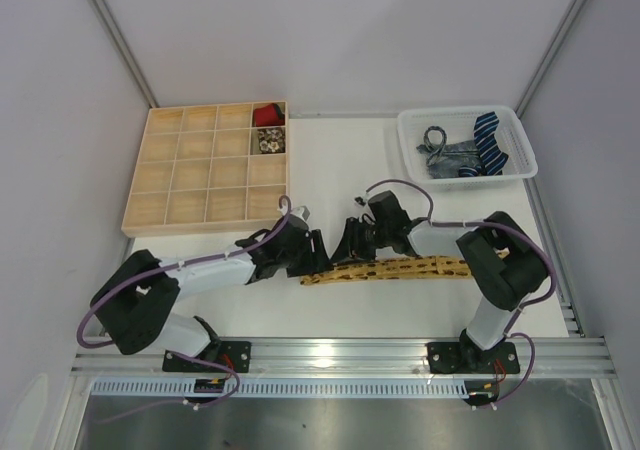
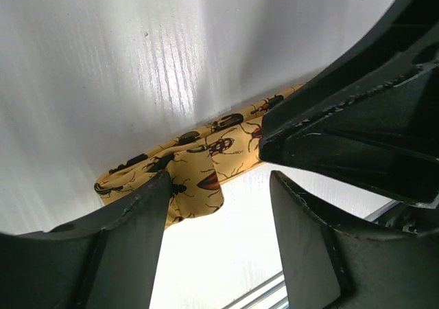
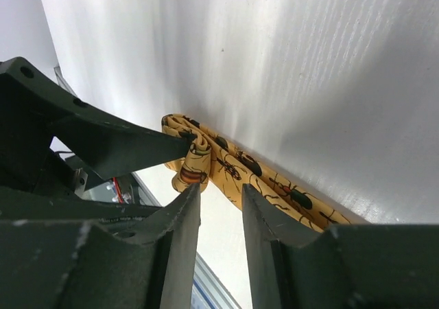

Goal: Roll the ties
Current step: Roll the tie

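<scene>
Standing at the far left of the white table (image 1: pixel 340 160), the wooden tray (image 1: pixel 190 175) is a shallow box of pale, smooth wood divided by thin slats into a grid of square compartments. Its far right corner compartment holds a red tie (image 1: pixel 266 116), rolled into a compact bundle. The compartment just nearer to the arms holds a pale patterned tie (image 1: pixel 268 141), also rolled. The other compartments show only bare wood.

At the far right stands a white plastic basket (image 1: pixel 455 112) with slotted walls and rounded corners. Inside it a grey patterned tie (image 1: pixel 440 155) lies loose and crumpled on the left. A navy striped tie (image 1: pixel 488 140) lies beside it on the right, and the two touch.

The mustard-yellow tie (image 1: pixel 400 270) lies on the table in front of the arms, a long narrow band that runs from left to right. Its fabric looks smooth and is printed with dark beetles (image 2: pixel 206 154). Its left end is turned over on itself into a small soft fold (image 3: pixel 192 161).

The left gripper (image 1: pixel 318 253) is low over this folded end. In the left wrist view its black fingers (image 2: pixel 130 240) are spread wide with the yellow tie between them, and the fold is just beside one fingertip. The right gripper (image 1: pixel 352 242) is close beside it. In the right wrist view its jaws are a little apart and hold nothing, with the tips just in front of the fold.
</scene>
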You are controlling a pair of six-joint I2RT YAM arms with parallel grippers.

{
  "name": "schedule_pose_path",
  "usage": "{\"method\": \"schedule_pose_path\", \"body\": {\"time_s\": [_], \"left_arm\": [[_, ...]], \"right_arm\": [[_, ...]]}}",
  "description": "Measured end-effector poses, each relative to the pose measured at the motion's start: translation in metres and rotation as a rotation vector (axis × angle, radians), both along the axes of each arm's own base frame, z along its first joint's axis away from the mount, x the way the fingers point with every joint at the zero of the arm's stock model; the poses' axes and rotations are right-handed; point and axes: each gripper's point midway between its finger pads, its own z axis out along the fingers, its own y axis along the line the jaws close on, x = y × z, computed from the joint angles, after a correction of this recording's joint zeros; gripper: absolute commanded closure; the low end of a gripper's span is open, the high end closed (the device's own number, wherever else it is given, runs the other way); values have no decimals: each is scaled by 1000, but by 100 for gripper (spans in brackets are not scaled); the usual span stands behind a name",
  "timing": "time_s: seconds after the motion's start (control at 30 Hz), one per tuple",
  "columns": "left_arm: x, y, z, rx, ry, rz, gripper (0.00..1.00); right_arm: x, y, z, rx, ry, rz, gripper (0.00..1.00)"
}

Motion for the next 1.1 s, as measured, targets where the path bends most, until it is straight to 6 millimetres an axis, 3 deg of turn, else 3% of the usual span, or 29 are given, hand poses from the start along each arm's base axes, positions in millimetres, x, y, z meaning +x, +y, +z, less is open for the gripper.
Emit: {"method": "schedule_pose_path", "body": {"time_s": [0.23, 0.43, 0.73, 1.1], "left_arm": [[-1, -5, -1, -23, -47, -12, 34], [-5, -14, 1, -39, -84, -41, 34], [-9, -17, 0, -41, -100, -58, 34], [-15, -17, 0, -27, -101, -91, 33]], "right_arm": [[-5, 5, -5, 14, 65, 24, 58], [-4, 13, 2, 31, 91, 54, 57], [-11, 17, -4, 2, 134, 75, 59], [-21, 20, -17, -36, 124, 66, 69]]}}
